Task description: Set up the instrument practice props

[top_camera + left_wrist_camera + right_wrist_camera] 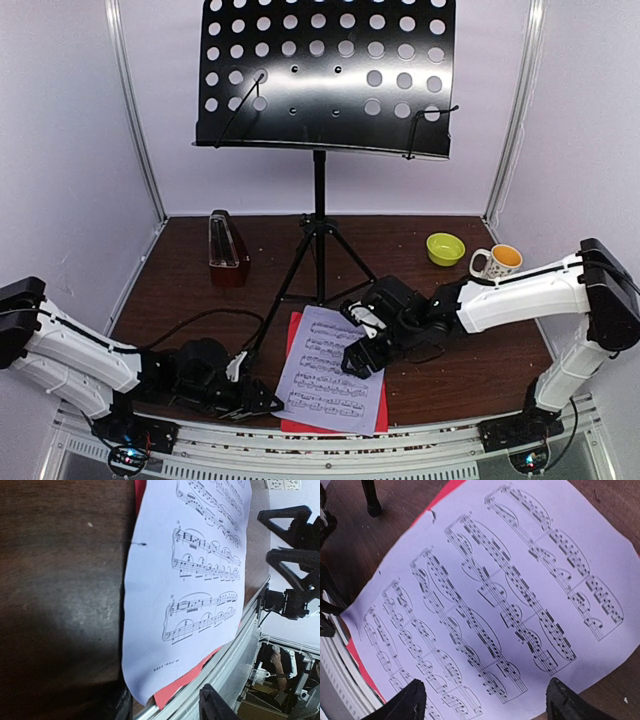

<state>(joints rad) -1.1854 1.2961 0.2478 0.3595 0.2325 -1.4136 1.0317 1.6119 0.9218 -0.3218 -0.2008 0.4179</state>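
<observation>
On the dark wooden counter (450,350), near its front edge, a white music sheet (335,375) is laid over a largely hidden red sheet (172,689), judged thin, limp and best pinched at a free corner, with right jaws spread wide above it and left jaws part-open beside its near corner.

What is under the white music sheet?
A red sheet lies under the white music sheet; only strips along its edges show. The rest of it is covered.
</observation>
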